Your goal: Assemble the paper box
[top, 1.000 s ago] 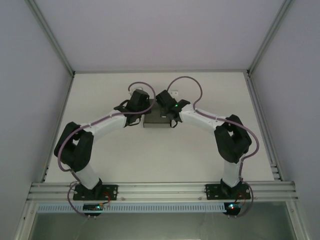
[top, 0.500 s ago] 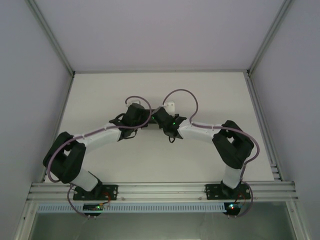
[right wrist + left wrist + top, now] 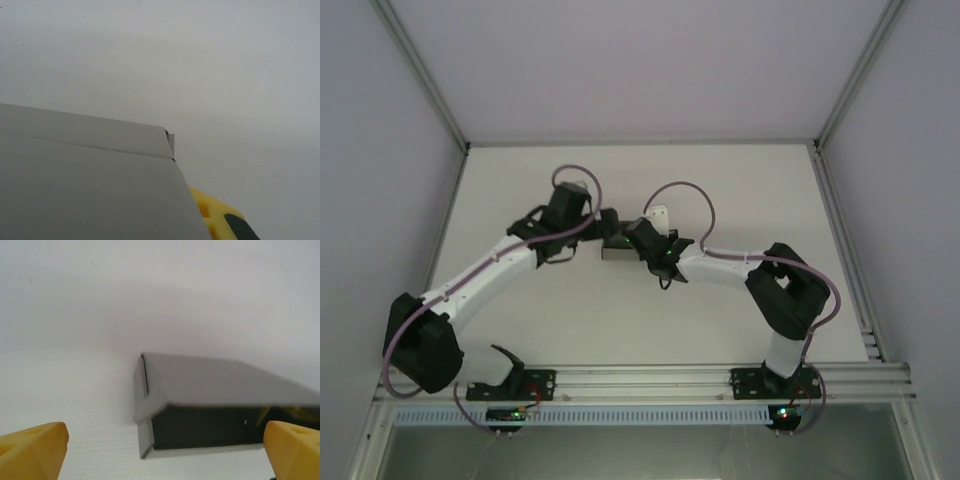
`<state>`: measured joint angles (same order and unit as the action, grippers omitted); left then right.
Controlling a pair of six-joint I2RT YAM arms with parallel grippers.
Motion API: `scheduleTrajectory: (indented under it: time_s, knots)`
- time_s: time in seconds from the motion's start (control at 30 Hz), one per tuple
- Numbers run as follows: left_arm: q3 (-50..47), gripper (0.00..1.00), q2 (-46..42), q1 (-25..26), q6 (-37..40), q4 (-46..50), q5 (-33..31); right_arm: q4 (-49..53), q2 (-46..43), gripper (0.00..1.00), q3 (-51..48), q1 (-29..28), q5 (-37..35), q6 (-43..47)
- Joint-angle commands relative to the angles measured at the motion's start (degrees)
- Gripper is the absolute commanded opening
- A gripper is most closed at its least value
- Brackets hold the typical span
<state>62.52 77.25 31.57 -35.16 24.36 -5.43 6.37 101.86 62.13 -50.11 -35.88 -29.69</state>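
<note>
The yellow fingers (image 3: 31,449) of our left gripper (image 3: 162,456) stand spread wide at the bottom corners of its wrist view, holding nothing. The paper box (image 3: 215,395) sits on the white table (image 3: 75,310) just ahead, between them. Its grey top panel slopes over a dark open front, and a narrow end flap juts out at the left corner. From the right wrist we see one yellow finger (image 3: 214,216) under the box's grey panel; whether the right gripper (image 3: 640,240) pinches it we cannot tell. We judge the step to be closing that front: hold the right side steady, bring the left in low and square, and press without creasing the thin card. Beyond the box lies only bare table.
</note>
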Motion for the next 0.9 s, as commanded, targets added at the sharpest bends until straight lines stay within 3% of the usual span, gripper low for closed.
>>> scheduleTrajectory:
  time_s: [0.0, 0.1, 0.27, 0.33, 0.67, 0.87]
  knots:
    - [5.8, 1.00, 0.5, -7.5, 0.2, 5.0, 9.9, 5.4, 1.2, 0.03, -1.8, -1.0, 1.6, 2.8]
    - [8.1, 1.00, 6.2, -11.1, -1.0, 4.5, 15.4, 4.4, 1.3, 0.04, -2.3, -1.0, 1.8, 2.9]
    - [10.3, 1.00, 17.0, -12.0, -1.8, 1.8, 28.0, 4.3, 1.9, 0.05, -2.1, -1.2, 1.8, 2.8]
    - [9.4, 0.94, 19.7, -12.0, -2.4, -0.8, 31.8, 4.5, 1.9, 0.05, -2.0, -1.4, 1.7, 3.0]
    - [2.1, 0.76, 25.2, -11.9, -4.8, -7.8, 34.1, 4.2, 1.3, 0.11, -3.5, -2.8, 3.3, 4.7]
    - [-2.7, 0.66, 27.1, -11.8, -6.3, -11.5, 34.0, 4.6, -1.4, 0.24, -4.5, -3.9, 3.8, 5.9]
